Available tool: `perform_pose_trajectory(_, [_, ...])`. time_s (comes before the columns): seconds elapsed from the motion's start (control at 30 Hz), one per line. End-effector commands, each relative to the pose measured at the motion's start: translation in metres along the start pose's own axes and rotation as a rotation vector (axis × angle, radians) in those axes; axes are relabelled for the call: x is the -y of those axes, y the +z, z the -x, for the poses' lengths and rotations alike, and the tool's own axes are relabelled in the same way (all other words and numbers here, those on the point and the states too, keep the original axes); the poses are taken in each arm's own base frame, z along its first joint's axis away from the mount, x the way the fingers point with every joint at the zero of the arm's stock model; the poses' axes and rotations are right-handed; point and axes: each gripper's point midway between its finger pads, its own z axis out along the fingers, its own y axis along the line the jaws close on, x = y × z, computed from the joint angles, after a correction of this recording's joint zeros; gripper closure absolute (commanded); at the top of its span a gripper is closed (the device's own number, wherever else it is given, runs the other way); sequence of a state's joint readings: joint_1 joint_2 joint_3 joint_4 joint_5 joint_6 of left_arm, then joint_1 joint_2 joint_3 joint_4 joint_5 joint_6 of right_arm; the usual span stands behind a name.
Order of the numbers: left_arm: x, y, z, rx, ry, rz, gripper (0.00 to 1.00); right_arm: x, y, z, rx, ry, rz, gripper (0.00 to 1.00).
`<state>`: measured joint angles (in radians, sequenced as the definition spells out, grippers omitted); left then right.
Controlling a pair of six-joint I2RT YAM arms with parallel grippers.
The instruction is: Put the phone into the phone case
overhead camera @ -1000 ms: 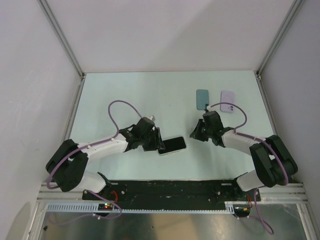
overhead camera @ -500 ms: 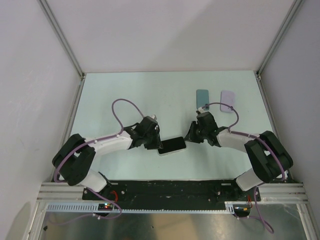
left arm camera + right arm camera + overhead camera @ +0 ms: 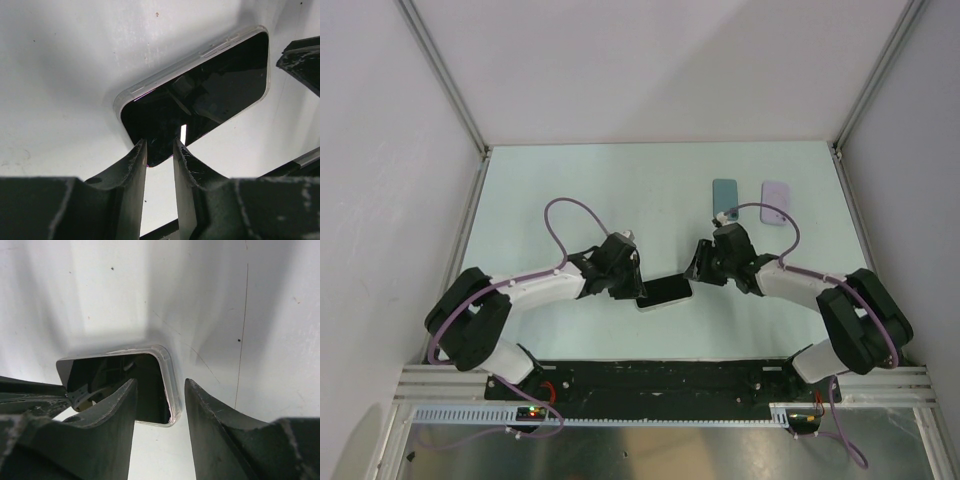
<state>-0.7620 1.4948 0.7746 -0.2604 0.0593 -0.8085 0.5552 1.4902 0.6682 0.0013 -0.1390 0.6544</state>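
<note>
The slim rectangular phone (image 3: 200,95) is showing glossy black glass, mirroring light; the pale matt tabletop (image 3: 65,75) is looking smooth.

The phone (image 3: 665,291) is seen black-screened and pale-edged, with a teal rectangle (image 3: 724,198) and a lavender rectangle (image 3: 777,203) beyond it on the pale mint surface (image 3: 620,190).

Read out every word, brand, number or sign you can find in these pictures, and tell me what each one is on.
No text can be read anywhere in these views.
Phone: the screen is black and blank, and no logo shows.
Teal slab and lavender slab at the far side: no marking is visible.
Small boards on the front rail: any print is too small to read.
</note>
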Motion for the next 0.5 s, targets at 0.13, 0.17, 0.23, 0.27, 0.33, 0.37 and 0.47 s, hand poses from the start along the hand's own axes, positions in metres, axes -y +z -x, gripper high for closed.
perform_pose_trajectory(0.13, [0.003, -0.004, 0.001, 0.011, 0.021, -0.01, 0.67, -0.008, -0.005, 0.001, 0.026, -0.017, 0.015, 0.54])
perform_pose_trajectory(0.17, [0.002, -0.004, 0.0, 0.01, 0.02, -0.009, 0.67, -0.008, -0.004, 0.0, 0.023, -0.018, 0.014, 0.54])
perform_pose_trajectory(0.23, [0.002, -0.006, 0.0, 0.014, 0.021, -0.011, 0.66, -0.007, -0.002, -0.003, 0.019, -0.019, 0.004, 0.54])
perform_pose_trajectory(0.27, [0.002, -0.006, 0.001, 0.019, 0.022, -0.011, 0.64, -0.006, -0.002, -0.003, 0.021, -0.02, -0.002, 0.54])
perform_pose_trajectory(0.33, [0.001, -0.009, 0.001, 0.026, 0.024, -0.011, 0.58, -0.004, -0.002, -0.002, 0.027, -0.025, -0.011, 0.54])
perform_pose_trajectory(0.37, [0.001, -0.011, 0.001, 0.03, 0.025, -0.014, 0.57, -0.004, -0.002, -0.001, 0.03, -0.028, -0.014, 0.54])
perform_pose_trajectory(0.47, [0.002, -0.015, 0.003, 0.043, 0.026, -0.017, 0.55, -0.004, -0.002, -0.001, 0.032, -0.03, -0.014, 0.54])
